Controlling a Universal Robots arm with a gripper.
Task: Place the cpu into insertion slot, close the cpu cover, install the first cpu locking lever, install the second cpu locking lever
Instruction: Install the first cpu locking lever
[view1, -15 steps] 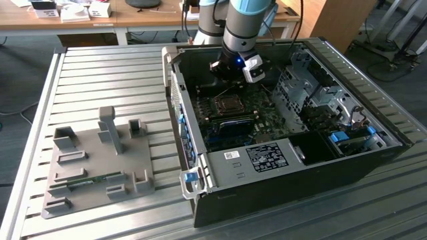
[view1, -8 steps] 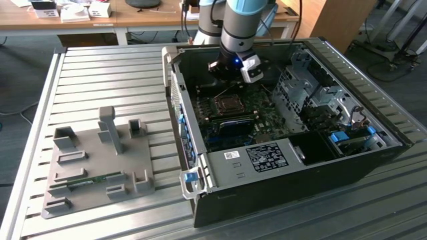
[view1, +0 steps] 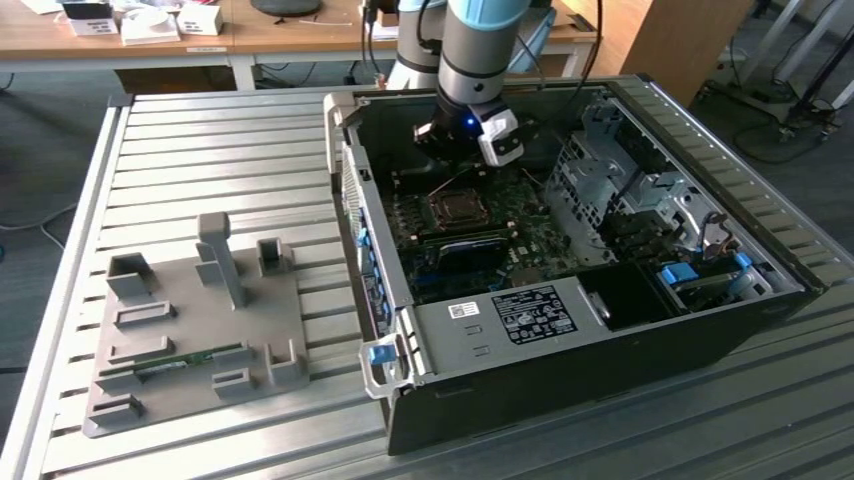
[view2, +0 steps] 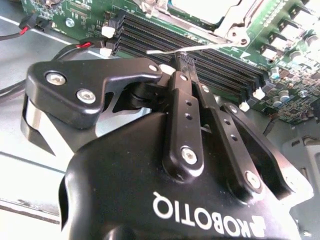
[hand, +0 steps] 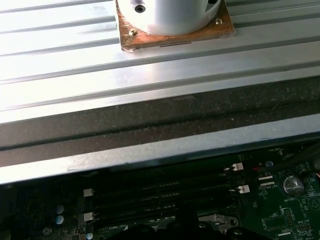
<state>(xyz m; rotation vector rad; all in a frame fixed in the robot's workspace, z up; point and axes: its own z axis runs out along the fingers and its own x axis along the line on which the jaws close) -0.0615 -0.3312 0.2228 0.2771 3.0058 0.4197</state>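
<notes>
We see the gripper (view2: 184, 59) with its fingers drawn together, the tips at the thin locking lever (view2: 160, 51), perhaps pinching it. The lever runs along the memory slots (view2: 150, 37). Beyond them the cpu (view2: 196, 6) lies flat, framed by the cpu cover (view2: 231, 24).

The ribbed surface (view1: 200, 180) is gleaming silver-grey in long parallel stripes. At the exterior view's left, a fixture plate (view1: 187, 330) is showing matte grey. The computer case (view1: 574, 390) is showing black, its motherboard (view1: 541, 240) green. In the second wrist view the gripper (view2: 184, 61) is shining glossy black with white lettering, near black memory slots (view2: 150, 37) with white clips.
</notes>
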